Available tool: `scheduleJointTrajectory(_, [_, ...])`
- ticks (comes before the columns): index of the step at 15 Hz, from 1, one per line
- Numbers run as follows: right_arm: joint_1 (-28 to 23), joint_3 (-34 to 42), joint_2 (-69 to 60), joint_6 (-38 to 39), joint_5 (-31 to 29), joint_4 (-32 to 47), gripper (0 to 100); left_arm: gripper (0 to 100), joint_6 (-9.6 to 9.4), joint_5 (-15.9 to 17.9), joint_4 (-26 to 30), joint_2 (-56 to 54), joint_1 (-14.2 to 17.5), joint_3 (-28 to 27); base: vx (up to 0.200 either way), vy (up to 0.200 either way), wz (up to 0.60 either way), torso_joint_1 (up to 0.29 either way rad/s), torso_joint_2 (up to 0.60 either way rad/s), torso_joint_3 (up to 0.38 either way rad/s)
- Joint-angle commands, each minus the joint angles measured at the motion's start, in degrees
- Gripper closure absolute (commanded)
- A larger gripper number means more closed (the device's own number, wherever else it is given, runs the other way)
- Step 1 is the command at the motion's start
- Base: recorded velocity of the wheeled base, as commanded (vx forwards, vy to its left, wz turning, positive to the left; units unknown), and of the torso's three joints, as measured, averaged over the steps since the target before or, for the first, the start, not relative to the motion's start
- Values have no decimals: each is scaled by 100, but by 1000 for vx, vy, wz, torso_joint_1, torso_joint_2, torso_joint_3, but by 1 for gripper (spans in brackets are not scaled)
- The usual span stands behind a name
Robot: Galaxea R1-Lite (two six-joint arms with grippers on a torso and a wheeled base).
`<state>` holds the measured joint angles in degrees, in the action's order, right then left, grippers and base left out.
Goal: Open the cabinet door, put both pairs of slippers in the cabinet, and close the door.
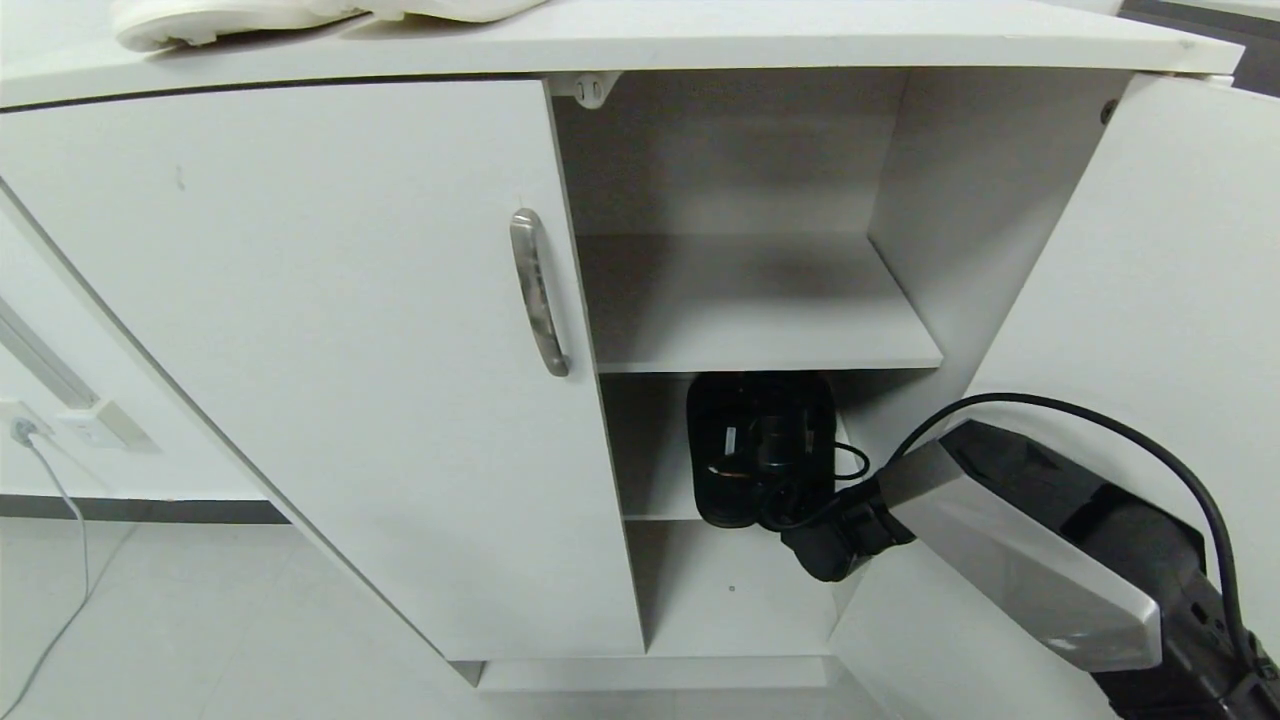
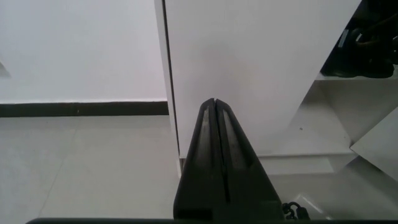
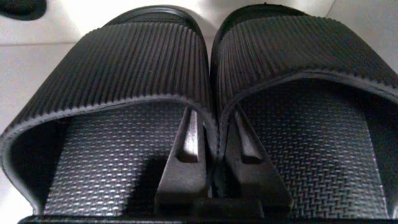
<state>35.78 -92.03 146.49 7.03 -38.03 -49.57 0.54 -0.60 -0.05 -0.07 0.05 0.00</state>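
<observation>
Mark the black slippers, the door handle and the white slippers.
black slippers (image 3: 137, 68): right wrist view, ribbed strap of one slipper.
handle (image 1: 538, 292): head view, middle of the bar.
white slippers (image 1: 170, 30): head view, front edge.

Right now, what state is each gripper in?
Left gripper: shut, holding nothing.
Right gripper: shut on the pair of black ribbed rubber slippers, pinching their inner walls together.
</observation>
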Motion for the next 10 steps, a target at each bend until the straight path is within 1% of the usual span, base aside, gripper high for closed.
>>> scheduleJointTrajectory(1, [-10,-166,169,0,-2,44,100,100,8,-2,-4,7,4,0,0,0,0,0,0,0])
scheduleJointTrajectory(3, [-27,-246,222,0,-2,70,100,100,-1,-2,-4,7,4,0,0,0,0,0,0,0])
scheduleJointTrajectory(4, [-27,-246,230,0,-2,79,0,100,-1,-2,-4,7,4,0,0,0,0,0,0,0])
scheduleJointTrajectory(6, [-36,-210,222,0,-2,79,0,100,8,-11,-4,7,4,0,0,0,0,0,0,0])
scheduleJointTrajectory(8, [-18,1,116,-9,-2,35,0,100,8,-2,-4,7,4,0,0,0,0,0,0,0])
scheduleJointTrajectory(10, [113,598,-297,-9,-2,-141,0,100,-1,-11,-4,7,4,0,0,0,0,0,0,0])
